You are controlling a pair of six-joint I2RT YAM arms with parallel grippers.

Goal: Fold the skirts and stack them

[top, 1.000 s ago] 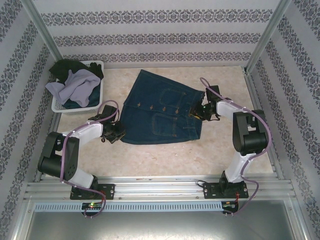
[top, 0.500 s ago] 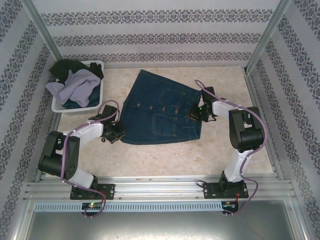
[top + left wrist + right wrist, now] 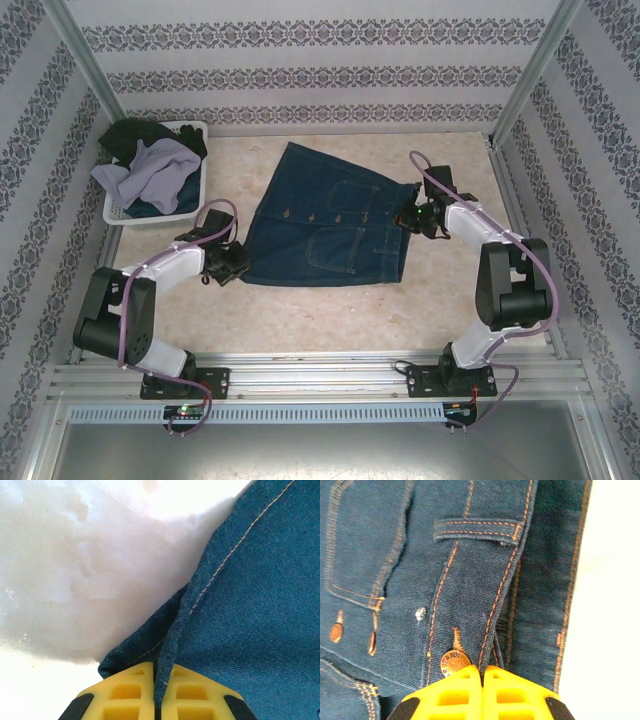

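Top external view: a dark blue denim skirt is spread flat at the middle of the pale mottled table and is gripped at two sides.
The left gripper is closed on the skirt's near-left hem corner; in the left wrist view a fold of hem is seen clamped between the yellow fingers. The right gripper is closed on the waistband at the right edge; in the right wrist view its yellow fingertips are shut on denim just beside a copper button. A pale lavender-grey garment and a black one are heaped in the white plastic lattice basket at the far left, apart from the skirt.
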